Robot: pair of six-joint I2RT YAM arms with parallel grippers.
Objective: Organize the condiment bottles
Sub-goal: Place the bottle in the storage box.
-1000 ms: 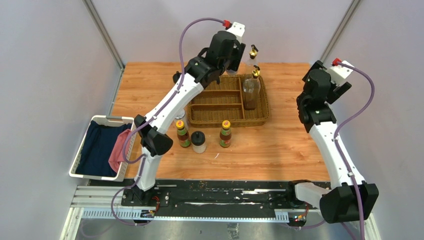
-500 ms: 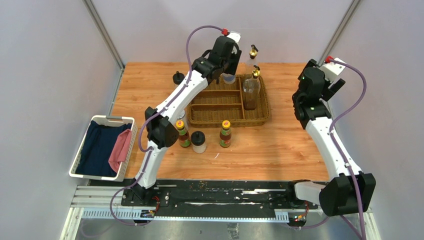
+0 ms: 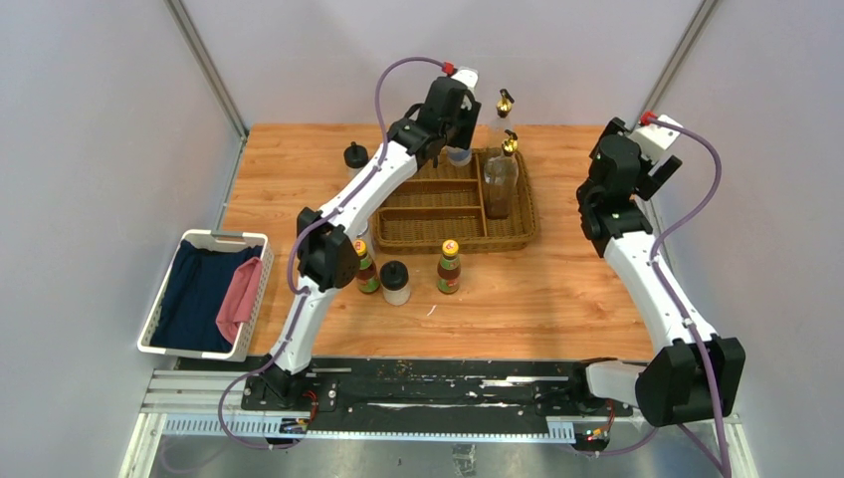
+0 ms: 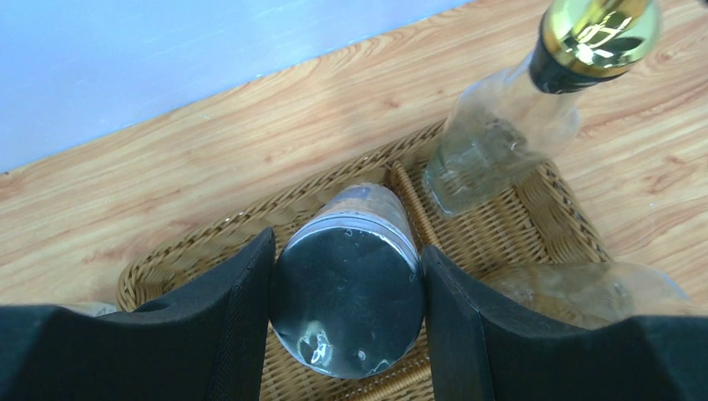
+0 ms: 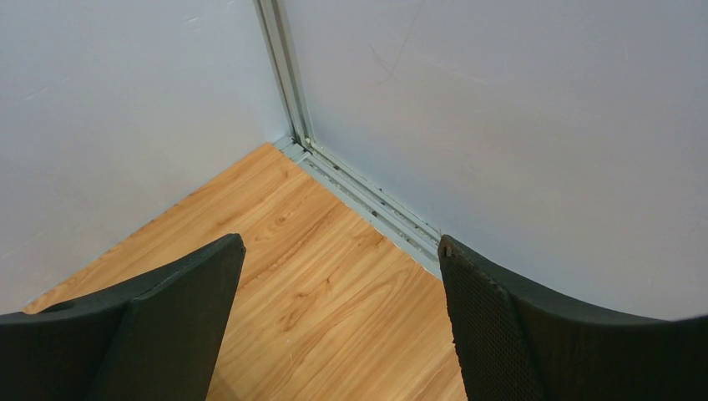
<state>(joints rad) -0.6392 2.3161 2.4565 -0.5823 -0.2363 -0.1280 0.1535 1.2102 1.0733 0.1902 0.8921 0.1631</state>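
- shaker (image 4: 346,305): grasped by the left end effector (image 4: 346,251), lower than a second ago, now over the wicker tray (image 4: 501,230), back-left compartment; set-down looks near.
- long axis near vertical: silver lid up toward the wrist, base down.
- cruet (image 4: 501,142): upright, just beside it, past the divider.
- right end effector (image 5: 338,251): released, empty, above the worktop (image 5: 334,284) corner.

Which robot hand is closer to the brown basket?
Left. The left gripper is above the far left corner of the wicker tray, gripping a silver-lidded shaker. The right gripper is off past the tray's right side, open.
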